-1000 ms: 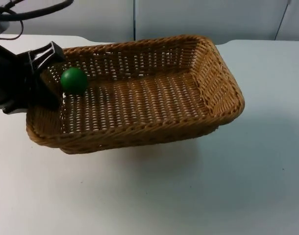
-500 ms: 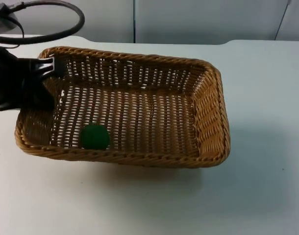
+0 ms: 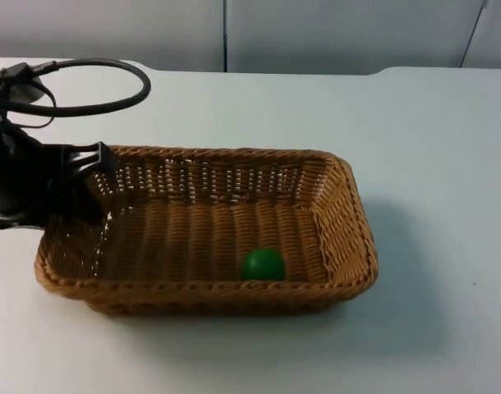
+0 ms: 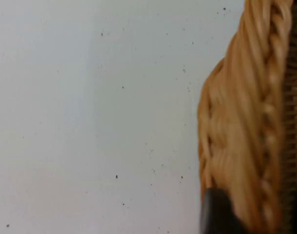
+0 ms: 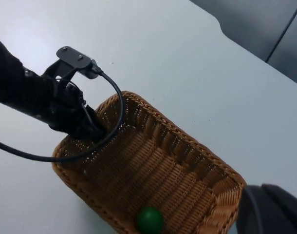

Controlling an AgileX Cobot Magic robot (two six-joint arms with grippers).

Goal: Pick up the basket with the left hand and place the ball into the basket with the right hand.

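Observation:
A brown wicker basket lies level and low over the white table, left of the middle in the top view. My left gripper is shut on the basket's left short rim, with one black fingertip against the outside of the weave. A green ball rests inside on the basket floor, against the near long wall. The right wrist view looks down on the basket, the ball and the left gripper. My right gripper hangs high above, apart from the basket.
Bare white table spreads to the right of the basket and in front of it. The grey partition wall closes off the table's far edge.
The basket has come down from a raised, tilted pose to a level one nearer the front. The ball has rolled from the left end to the middle of the near wall.

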